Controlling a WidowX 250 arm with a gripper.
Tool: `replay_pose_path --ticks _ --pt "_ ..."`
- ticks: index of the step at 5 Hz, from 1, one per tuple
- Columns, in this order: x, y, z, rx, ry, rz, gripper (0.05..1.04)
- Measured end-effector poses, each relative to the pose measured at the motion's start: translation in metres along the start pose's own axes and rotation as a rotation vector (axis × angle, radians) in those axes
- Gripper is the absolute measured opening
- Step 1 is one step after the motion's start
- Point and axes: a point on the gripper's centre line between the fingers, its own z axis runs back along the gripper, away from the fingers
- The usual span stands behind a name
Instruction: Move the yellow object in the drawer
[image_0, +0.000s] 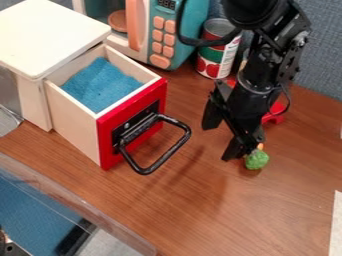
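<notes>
on the bench (187, 210), a toy microwave (158, 36) stands behind the open drawer (73, 120). right of the drawer: the spread hand (218, 143), a can (212, 67) farther back. inside: blue cloth (103, 85). well right: green toy vegetable (256, 160), orange-yellow bit (260, 146).

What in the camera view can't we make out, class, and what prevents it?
All camera view:
- Red object: largely behind the arm.
- Floor of the drawer: under blue cloth.
- Top of the toy microwave: cut off by the upper edge.
- Yellowish bit by the green toy: too small to identify.
</notes>
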Motion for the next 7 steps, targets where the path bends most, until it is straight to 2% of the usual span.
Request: replay_pose_path --ticks 1,2,4,5,7 --pt "0.015 0.010 0.011 0.010 -0.037 0.004 1.001" --pt "0.019 0.006 0.017 -0.004 -0.040 0.003 1.001" --pt "0.030 -0.012 0.048 -0.021 -0.096 -0.035 1.001" --pt "0.032 -0.015 0.047 -0.021 -0.105 -0.040 1.001" --pt "0.027 -0.013 0.025 -0.023 -0.063 -0.039 1.001"
